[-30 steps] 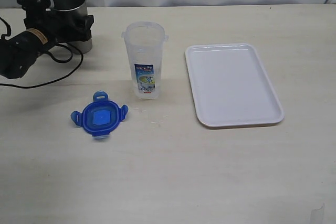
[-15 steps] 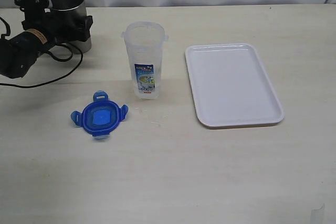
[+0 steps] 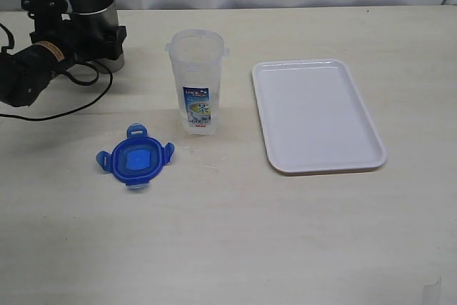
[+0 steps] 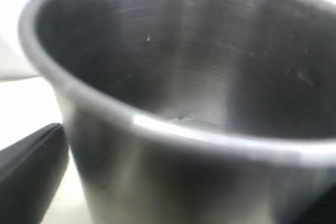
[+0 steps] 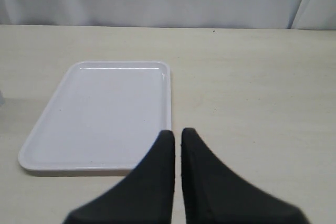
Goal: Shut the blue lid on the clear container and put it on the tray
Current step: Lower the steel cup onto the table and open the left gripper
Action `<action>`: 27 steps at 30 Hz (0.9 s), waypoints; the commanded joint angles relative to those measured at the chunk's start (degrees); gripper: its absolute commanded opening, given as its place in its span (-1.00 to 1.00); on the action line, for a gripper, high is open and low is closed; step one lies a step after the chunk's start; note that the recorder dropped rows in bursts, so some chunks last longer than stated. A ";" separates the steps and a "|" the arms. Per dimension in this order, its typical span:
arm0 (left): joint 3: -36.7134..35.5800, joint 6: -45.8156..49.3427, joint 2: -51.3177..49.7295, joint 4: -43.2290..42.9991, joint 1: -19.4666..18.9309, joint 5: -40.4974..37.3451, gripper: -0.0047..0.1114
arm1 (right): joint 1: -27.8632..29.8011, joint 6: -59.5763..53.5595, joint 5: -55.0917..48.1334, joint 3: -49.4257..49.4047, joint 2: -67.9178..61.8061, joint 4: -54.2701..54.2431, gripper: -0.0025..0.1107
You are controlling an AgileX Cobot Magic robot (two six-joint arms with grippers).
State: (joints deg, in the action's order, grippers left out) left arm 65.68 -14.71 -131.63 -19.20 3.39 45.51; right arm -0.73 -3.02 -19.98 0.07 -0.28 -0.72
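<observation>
Two pairs of fingers: one spread wide, one pressed together, neither on a task thing.
Left fingers (image 4: 31, 171): set wide on either side of the steel cup (image 3: 93, 5) at the far left of the tabletop (image 3: 228, 248). A sliver of light shows between one finger and the cup wall, so they look clear of it, not gripping.
Right fingers (image 5: 157, 182): tips pressed together with nothing between them, above bare tabletop near one edge of the tray (image 3: 318, 116). They are out of the exterior view.
Blue lid (image 3: 135, 157): lies flat on the tabletop with its four flaps splayed outward, near the clear container (image 3: 196, 80) but apart from it.
Clear container: stands upright with its mouth open and its label facing the exterior camera, between the lid and the tray and touching neither.
Tray: flat, nothing on it.
Lid handling: probably light and stiff, and it sits low, so there is little height to pinch. The flaps look hinged and would likely give, so the rim between two flaps seems the surer hold.
Container handling: probably light. It is tall and narrow, so it should tip easily, and the smooth walls may slip or flex. A mid-body hold below the mouth seems best, braced while the lid is pressed on.
Progress: lid not yet on, nothing on the tray.
</observation>
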 commanded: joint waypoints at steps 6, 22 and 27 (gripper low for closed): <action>-0.95 -0.45 1.35 -0.85 -0.19 -2.05 0.80 | -0.09 -0.42 0.13 -0.07 0.28 -0.15 -0.87; -12.66 -0.33 10.04 -0.94 -0.28 -4.43 0.80 | -0.09 -0.42 0.13 -0.07 0.28 -0.15 -0.87; -17.86 -0.33 14.04 -0.94 -0.28 -4.53 0.80 | -0.09 -0.42 0.13 -0.07 0.28 -0.15 -0.87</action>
State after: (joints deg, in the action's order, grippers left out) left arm 50.25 -14.71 -120.13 -20.01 3.37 40.82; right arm -0.73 -3.02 -19.98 0.07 -0.28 -0.72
